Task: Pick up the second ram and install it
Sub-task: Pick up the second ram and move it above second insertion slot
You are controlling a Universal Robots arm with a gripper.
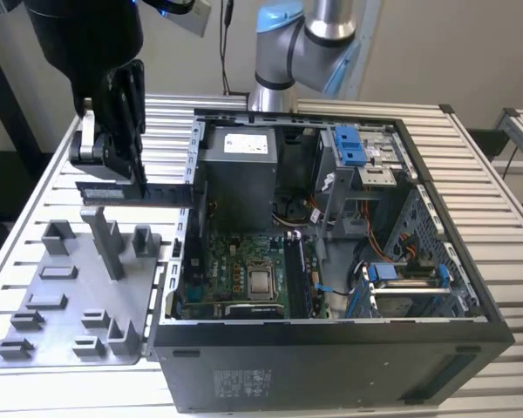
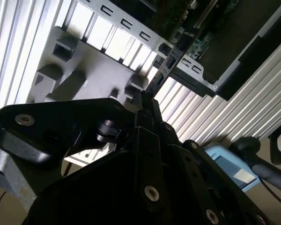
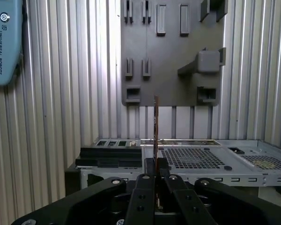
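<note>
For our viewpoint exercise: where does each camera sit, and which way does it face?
Exterior view: off the arm, looking down on the computer case, with the gripper beside it.
First wrist view: behind the gripper, looking along it at the holder tray.
Second wrist view: behind the gripper, tilted toward holder tray and computer case.
Shared: the second ram, gripped.

Downward-pointing hand (image 1: 131, 178), fingers (image 3: 163, 174) pinched tightly together, wrist upright.

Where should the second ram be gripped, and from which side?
Pinch the second ram across its two flat faces near the upper long edge, coming from above. It is a thin board standing on edge, so that probably leaves the lower edge free. The gripper is shut on it this way.
</note>
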